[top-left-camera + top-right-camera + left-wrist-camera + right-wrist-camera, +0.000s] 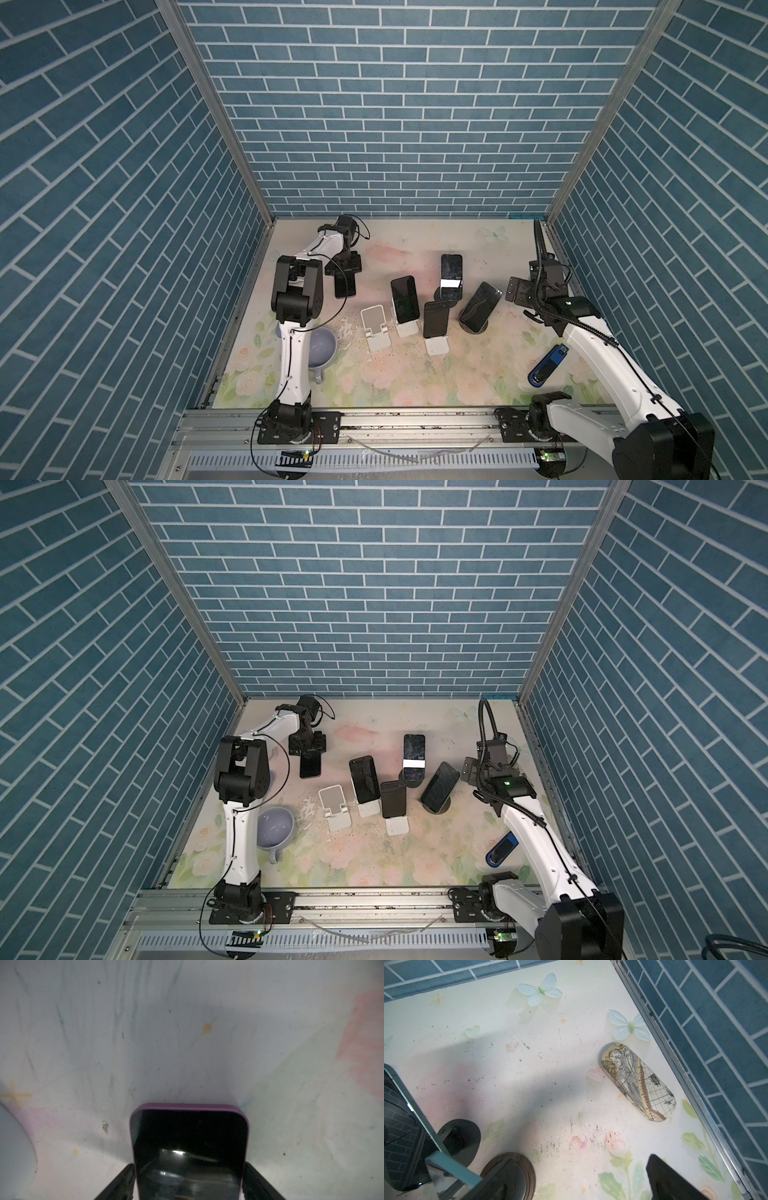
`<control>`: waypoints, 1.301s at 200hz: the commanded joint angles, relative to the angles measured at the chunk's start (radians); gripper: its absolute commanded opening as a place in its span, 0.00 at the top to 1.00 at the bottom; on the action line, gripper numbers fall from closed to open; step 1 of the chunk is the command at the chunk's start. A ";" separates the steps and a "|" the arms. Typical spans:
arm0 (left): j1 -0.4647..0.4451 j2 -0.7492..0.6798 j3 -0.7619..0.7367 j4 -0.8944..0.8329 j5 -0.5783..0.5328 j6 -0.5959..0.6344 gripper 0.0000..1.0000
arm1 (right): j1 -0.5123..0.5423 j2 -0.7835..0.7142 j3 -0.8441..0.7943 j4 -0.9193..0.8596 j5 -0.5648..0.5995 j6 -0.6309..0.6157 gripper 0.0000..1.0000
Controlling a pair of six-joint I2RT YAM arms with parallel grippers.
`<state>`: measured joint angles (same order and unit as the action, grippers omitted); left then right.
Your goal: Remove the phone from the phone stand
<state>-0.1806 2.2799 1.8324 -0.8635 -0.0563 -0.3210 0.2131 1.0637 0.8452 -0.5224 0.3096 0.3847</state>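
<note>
Mug point(326, 345) near empty stand point(374, 318); glasses case point(638, 1082) apart.

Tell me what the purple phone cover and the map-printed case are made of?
The purple phone cover looks like matte silicone or rubber: rounded edge, no glare. The map-printed case seems a hard shell wrapped in printed faux leather or paper; unsure which.

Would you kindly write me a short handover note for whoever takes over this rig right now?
Left gripper: fingers on either side of the purple-cased phone; whether they grip it I cannot tell.
Right gripper: open, empty, off to the right.
The white stand near the phone is empty; four more phones sit on stands.
Done: the phone is off its stand.
Left: confirm it rests on the table, let go, retract.
</note>
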 commanded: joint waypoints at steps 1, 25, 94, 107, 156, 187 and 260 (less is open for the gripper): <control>0.003 0.039 -0.025 -0.068 0.006 0.008 0.19 | -0.003 -0.019 0.002 0.001 0.005 0.010 0.01; 0.003 -0.006 -0.061 -0.025 0.011 0.012 0.15 | -0.003 -0.025 0.001 -0.004 0.003 0.008 0.01; -0.049 -0.199 -0.142 0.013 0.030 0.051 0.14 | -0.003 -0.054 -0.005 -0.017 0.010 0.009 0.01; -0.057 -0.252 -0.207 0.042 0.041 0.047 0.14 | -0.002 -0.057 0.000 -0.023 0.008 0.009 0.01; -0.062 -0.516 -0.541 0.227 0.180 0.022 0.14 | -0.003 -0.055 0.015 -0.042 0.004 0.004 0.01; -0.072 -0.683 -0.689 0.260 0.247 0.031 0.14 | -0.002 -0.034 0.034 -0.052 0.014 0.003 0.01; -0.072 -1.011 -0.891 0.329 0.382 0.077 0.13 | -0.001 0.019 0.075 -0.056 -0.019 0.002 0.01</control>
<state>-0.2497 1.3144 0.9989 -0.5880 0.2348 -0.2813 0.2131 1.0634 0.8627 -0.5594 0.3065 0.3847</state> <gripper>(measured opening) 0.867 0.989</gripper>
